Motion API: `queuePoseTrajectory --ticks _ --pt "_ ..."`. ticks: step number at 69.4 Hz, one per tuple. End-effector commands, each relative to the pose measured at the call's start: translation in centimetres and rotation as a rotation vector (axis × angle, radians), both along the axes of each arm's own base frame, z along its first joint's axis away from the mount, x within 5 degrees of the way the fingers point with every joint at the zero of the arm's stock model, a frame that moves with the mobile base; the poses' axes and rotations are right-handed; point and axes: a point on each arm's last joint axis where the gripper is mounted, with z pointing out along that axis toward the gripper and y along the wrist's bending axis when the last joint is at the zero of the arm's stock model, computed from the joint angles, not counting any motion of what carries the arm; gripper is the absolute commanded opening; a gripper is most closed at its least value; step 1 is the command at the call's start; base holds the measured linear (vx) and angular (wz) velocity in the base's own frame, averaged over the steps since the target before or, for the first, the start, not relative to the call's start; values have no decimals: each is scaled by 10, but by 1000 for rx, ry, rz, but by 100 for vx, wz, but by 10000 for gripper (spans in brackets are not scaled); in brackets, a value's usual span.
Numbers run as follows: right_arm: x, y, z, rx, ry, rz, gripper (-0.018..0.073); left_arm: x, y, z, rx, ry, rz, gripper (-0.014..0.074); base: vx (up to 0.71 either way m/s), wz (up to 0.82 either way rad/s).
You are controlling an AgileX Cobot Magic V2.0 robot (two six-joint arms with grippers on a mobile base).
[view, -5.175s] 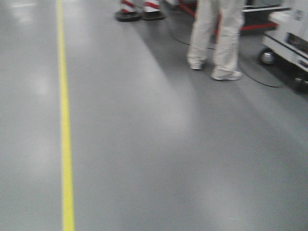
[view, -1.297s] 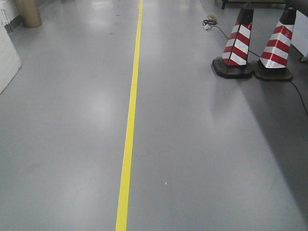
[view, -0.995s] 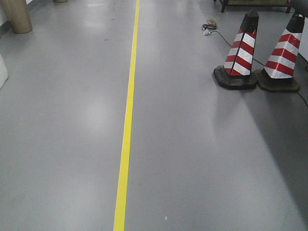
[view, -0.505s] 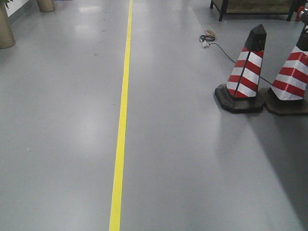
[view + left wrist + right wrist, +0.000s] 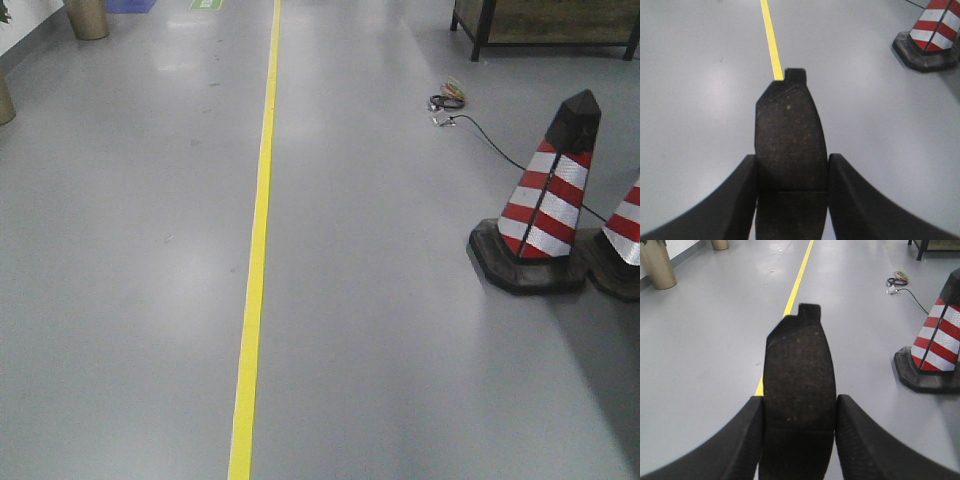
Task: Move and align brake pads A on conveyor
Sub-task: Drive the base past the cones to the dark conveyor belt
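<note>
Glossy grey floor reflecting light; yellow line running lengthwise; striped cone standing right, cable trailing behind.

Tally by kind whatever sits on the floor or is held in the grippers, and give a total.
Dark grey curved brake pads: 2, one clamped in the left gripper, one in the right gripper
Red-and-white striped traffic cones: 2
Tan cylindrical containers: 2
Yellow floor line: 1
Coiled cable bundle: 1
Black-framed wooden unit: 1
Total: 9
</note>
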Motion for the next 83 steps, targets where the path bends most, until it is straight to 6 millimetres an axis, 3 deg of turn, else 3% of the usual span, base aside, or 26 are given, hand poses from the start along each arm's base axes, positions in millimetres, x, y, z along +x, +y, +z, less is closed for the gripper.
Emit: queuePoseTrajectory --ticks 1,83 --pt "2 0 17 6 -123 -1 -7 4 -1 15 -24 -106 7 -6 65 -1" --pt "3 0 17 6 -122 -1 -7 4 -1 16 -24 -108 7 -6 58 1"
